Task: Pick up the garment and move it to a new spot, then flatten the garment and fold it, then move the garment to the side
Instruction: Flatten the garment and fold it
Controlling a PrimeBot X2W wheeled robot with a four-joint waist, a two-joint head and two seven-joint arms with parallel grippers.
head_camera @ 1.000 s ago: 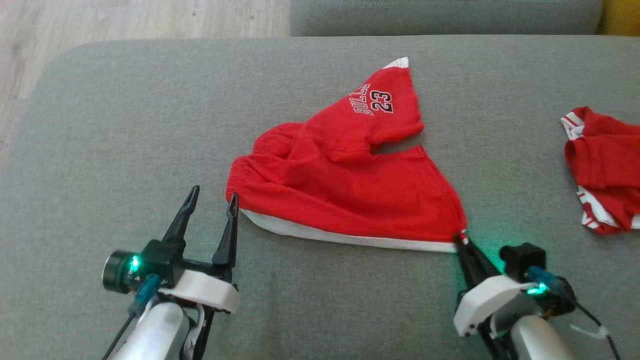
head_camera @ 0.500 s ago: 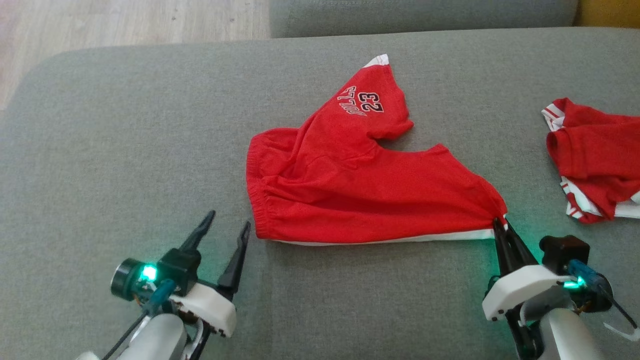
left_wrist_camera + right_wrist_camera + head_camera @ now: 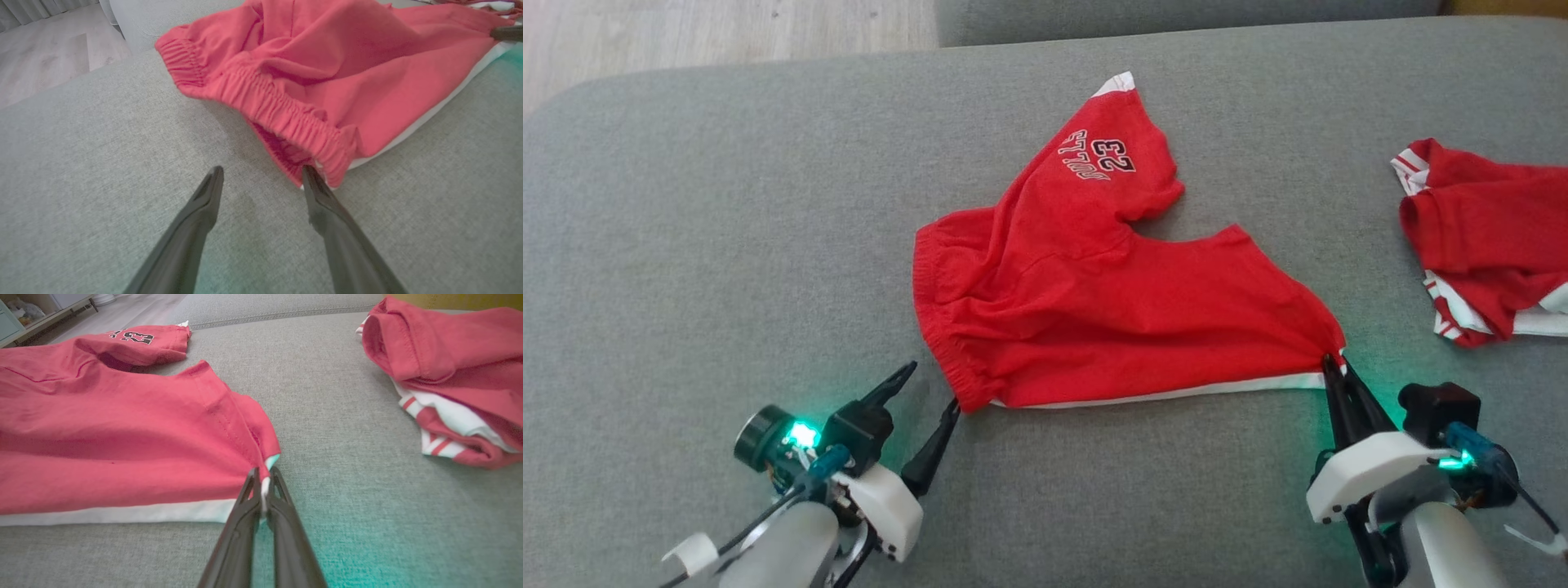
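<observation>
Red shorts (image 3: pixel 1094 327) pinched by right fingers (image 3: pixel 1338 384); spread left fingers (image 3: pixel 939 437) perhaps touching.

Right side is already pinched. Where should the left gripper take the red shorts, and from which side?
The red shorts' near-left waistband corner, from the robot's side, low along the cushion: its gathered elastic stands up as a ridge, opposite the right gripper's pinch.

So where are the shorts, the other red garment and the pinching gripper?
shorts (image 3: pixel 1094 327), head view, mid cloth.
other red garment (image 3: pixel 1486 220), head view, top layer.
right gripper (image 3: pixel 263 477), right wrist view, between fingertips.
</observation>
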